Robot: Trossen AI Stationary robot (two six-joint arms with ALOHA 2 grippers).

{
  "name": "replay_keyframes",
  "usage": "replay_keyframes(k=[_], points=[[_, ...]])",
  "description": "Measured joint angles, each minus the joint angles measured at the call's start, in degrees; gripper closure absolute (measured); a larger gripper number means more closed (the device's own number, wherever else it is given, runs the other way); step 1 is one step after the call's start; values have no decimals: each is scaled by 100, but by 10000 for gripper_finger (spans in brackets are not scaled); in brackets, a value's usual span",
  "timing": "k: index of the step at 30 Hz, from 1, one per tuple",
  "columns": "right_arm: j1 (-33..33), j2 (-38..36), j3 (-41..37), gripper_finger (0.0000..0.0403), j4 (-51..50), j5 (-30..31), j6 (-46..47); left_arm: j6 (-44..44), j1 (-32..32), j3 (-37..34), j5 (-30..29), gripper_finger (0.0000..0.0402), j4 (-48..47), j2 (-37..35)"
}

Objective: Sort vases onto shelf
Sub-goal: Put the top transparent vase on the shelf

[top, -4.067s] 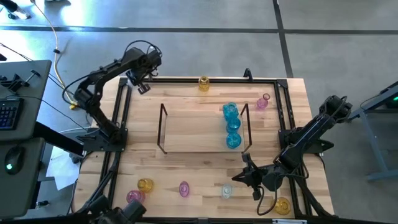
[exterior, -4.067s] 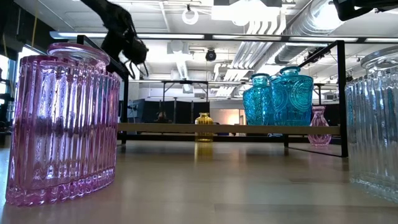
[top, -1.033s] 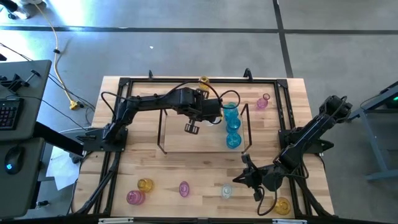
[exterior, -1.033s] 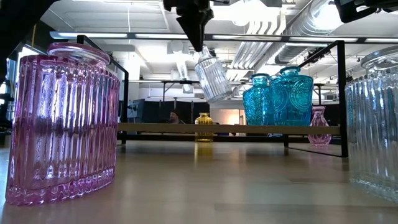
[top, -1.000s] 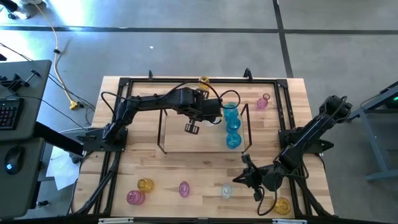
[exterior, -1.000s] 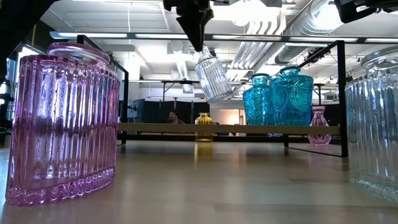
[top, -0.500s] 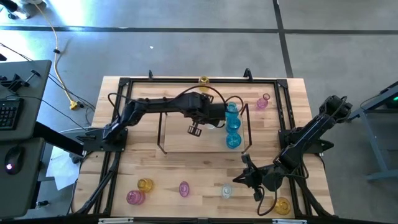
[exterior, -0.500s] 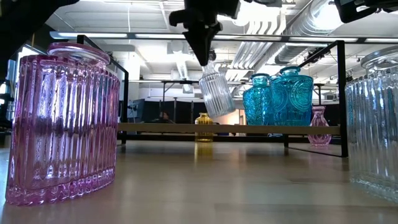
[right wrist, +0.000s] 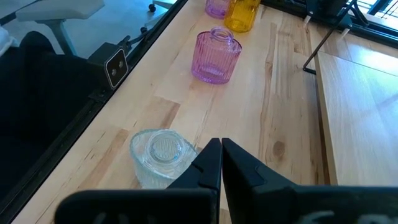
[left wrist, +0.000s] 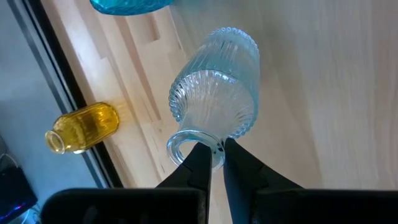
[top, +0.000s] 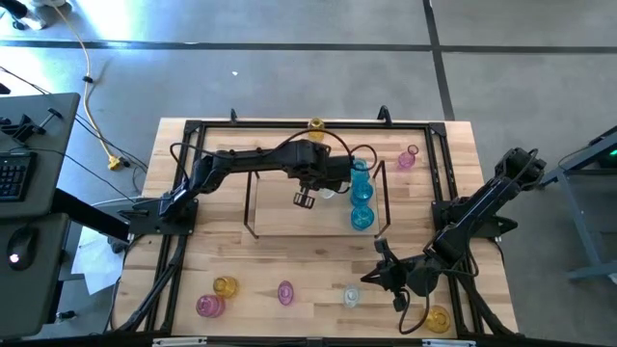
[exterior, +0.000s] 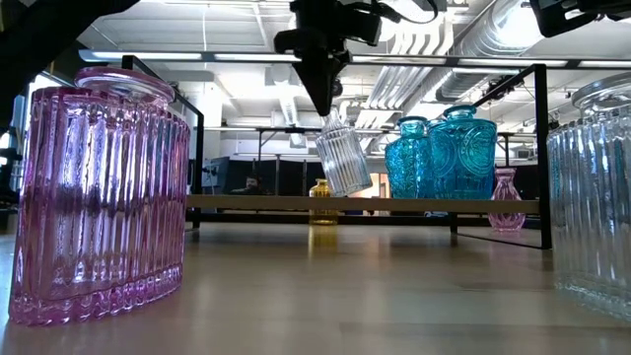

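Note:
My left gripper (exterior: 322, 104) is shut on a clear ribbed vase (exterior: 343, 158), which hangs over the light-wood shelf (top: 289, 207) right beside three blue vases (top: 361, 193) standing in a row on the shelf's right end. My right gripper (right wrist: 221, 149) is shut and holds nothing. It hovers near the table's front right, by a clear vase (right wrist: 161, 155) standing on the table. An amber vase (top: 315, 125) and a pink vase (top: 407, 159) stand at the far edge. My left gripper pinches the clear vase's mouth rim (left wrist: 217, 148): one finger (left wrist: 198, 163) reaches into the mouth and the other (left wrist: 239, 165) lies outside the neck. The fingers come from above, pointing steeply down. The vase hangs below them, tilted, its base just above the shelf.
Along the near edge stand an amber vase (top: 225, 286), two pink vases (top: 207, 306) (top: 285, 292), the clear vase (top: 352, 297) and another amber vase (top: 439, 318). Dark wire frames (top: 253, 198) rise at the shelf's short ends. A black frame (top: 183, 193) borders the tabletop.
My left gripper has moved far across from the back left to over the shelf beside the blue vases, carrying the clear vase. The vase hangs tilted, now over the shelf board.

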Motion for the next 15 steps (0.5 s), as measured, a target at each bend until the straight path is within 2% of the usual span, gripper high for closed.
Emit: replay_keyframes(k=[15], points=[[0, 0, 0, 403, -2, -9, 24, -67, 4, 0, 39, 361, 26, 0]])
